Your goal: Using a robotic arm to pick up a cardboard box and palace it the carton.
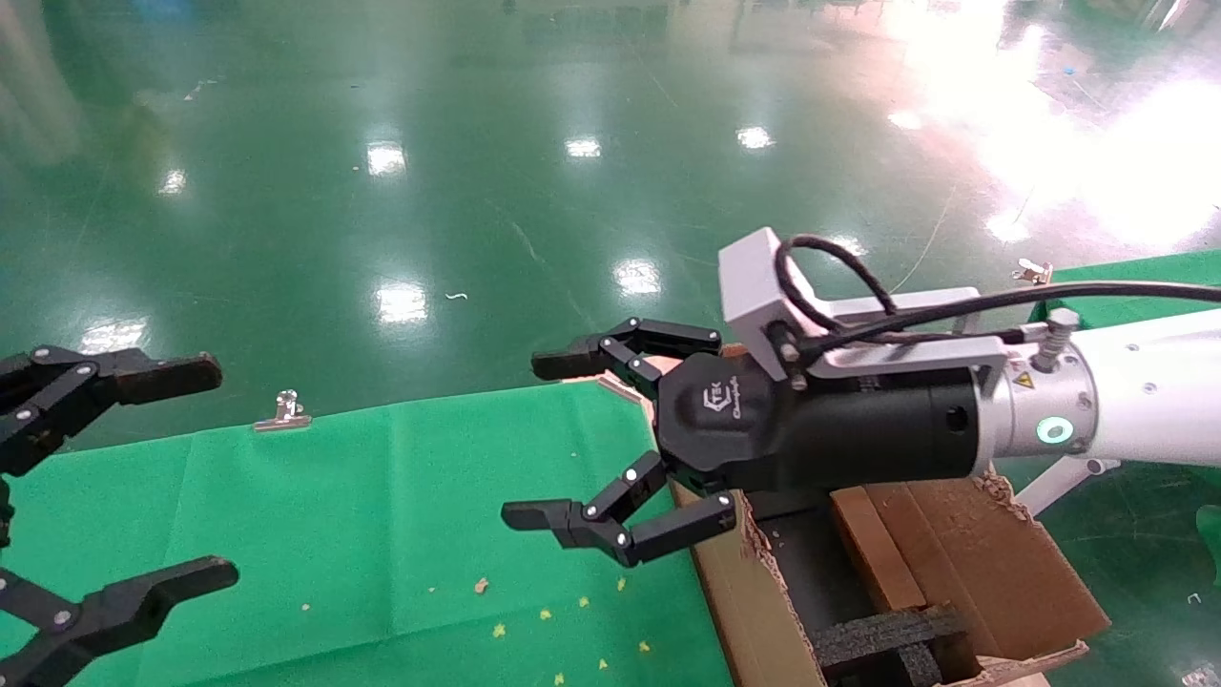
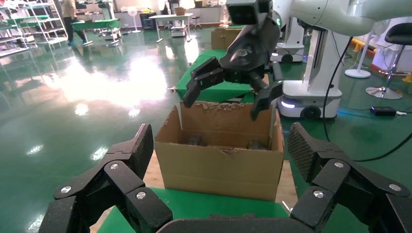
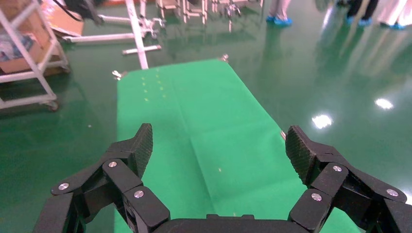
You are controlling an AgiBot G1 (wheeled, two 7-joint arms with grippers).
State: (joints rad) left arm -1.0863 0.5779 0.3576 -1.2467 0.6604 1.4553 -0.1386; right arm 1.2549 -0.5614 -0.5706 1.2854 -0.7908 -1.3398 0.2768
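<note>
So the right gripper [image 1: 539,439] on the white robotic arm [image 1: 1145,401] hangs above the near edge of the carton [image 1: 963,563], fingers spread wide with nothing in them. Carton sits at the end of the green table [image 1: 382,515], black foam inside. Left gripper [image 1: 205,472] sits off to the left, fingers apart too.

Glossy green floor [image 1: 382,191] with bright light glare. White shelving racks [image 2: 29,24] at the back. Green cloth [image 3: 204,141] covers the table.
</note>
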